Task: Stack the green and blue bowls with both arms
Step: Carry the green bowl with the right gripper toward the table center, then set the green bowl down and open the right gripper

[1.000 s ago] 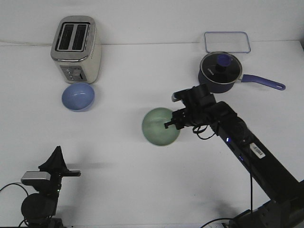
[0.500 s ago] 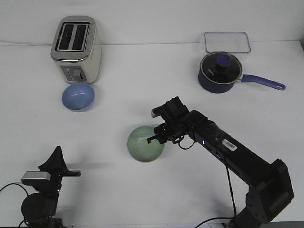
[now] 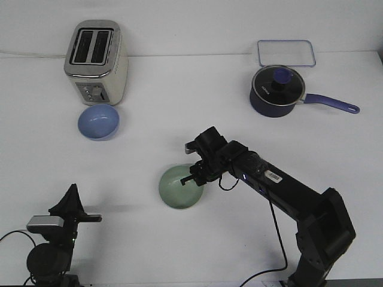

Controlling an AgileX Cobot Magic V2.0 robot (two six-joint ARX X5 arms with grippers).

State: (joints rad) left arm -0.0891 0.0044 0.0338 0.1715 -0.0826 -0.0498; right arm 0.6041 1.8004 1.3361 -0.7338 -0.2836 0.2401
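Note:
The pale green bowl [image 3: 178, 187] sits low over the table near the middle, a little toward the front. My right gripper [image 3: 192, 177] is shut on its right rim, with the black arm stretching back to the lower right. The light blue bowl [image 3: 98, 122] rests on the table at the left, just in front of the toaster. My left gripper [image 3: 72, 203] stays folded at the front left corner, far from both bowls; its jaws cannot be made out.
A cream and silver toaster [image 3: 95, 61] stands at the back left. A dark navy pot [image 3: 277, 91] with a long handle sits at the back right, with a clear rectangular lid [image 3: 286, 52] behind it.
My right arm has carried the green bowl from the centre right toward the left and the front. The blue bowl and the left arm have not moved.

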